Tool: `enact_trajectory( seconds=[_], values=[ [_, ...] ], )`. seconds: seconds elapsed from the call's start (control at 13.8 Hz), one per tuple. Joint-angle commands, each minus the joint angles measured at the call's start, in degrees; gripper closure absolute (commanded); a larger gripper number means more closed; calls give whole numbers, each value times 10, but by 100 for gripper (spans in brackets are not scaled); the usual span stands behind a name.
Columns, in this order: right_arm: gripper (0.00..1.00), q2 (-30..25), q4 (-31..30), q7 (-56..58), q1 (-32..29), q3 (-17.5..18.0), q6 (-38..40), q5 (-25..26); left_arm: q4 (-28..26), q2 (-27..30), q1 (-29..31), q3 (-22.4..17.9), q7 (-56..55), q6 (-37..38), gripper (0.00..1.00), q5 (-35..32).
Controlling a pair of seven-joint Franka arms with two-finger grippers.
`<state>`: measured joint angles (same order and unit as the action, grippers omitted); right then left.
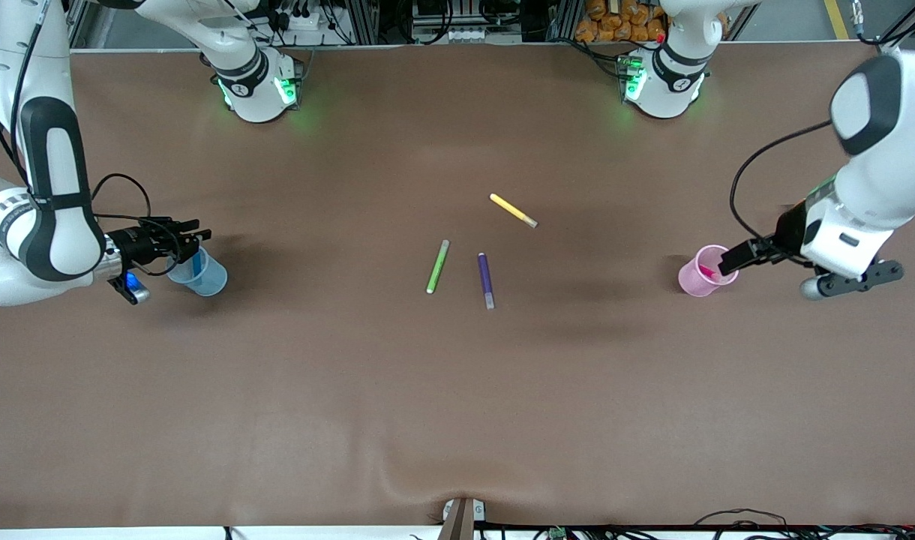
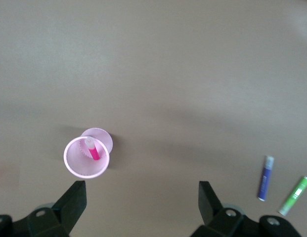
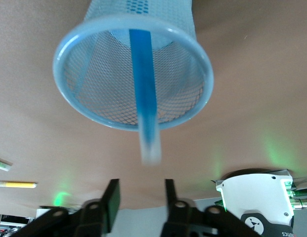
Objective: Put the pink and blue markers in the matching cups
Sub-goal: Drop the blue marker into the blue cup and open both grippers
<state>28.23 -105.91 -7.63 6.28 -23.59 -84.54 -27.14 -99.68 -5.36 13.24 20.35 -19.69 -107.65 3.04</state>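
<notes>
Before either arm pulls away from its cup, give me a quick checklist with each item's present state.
1. Pink marker inside pink cup: ok.
2. Blue marker inside blue cup: ok.
3. Left gripper open, nothing held, over the table beside the pink cup: ok.
4. Right gripper open, clear of the blue marker: ok.
5. Both cups upright: ok.

Three loose markers lie mid-bench – yellow marker [image 1: 513, 210], green marker [image 1: 437, 266], purple marker [image 1: 486, 280] – with open bench [image 1: 457, 405] all around. Each end holds a cup: blue cup [image 1: 200, 274], upright, and pink cup [image 1: 703, 271], each with a gripper above.
</notes>
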Motion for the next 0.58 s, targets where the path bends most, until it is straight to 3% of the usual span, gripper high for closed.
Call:
enact_trajectory(
  seconds=[0.0,0.22,0.36,0.51],
  values=[
    [0,0,20,1,-1,-4,11,-12,29,0,3,11,-7,30,0,-10],
    [0,-6,65,5,3,-3,40,0,55,1,3,12,-4,66,0,-73],
    [0,-8,134,3,5,1,91,31,83,1,3,11,-3,68,0,-74],
    [0,-9,169,2,7,7,121,31,94,1,3,12,4,68,0,-77]
  ],
)
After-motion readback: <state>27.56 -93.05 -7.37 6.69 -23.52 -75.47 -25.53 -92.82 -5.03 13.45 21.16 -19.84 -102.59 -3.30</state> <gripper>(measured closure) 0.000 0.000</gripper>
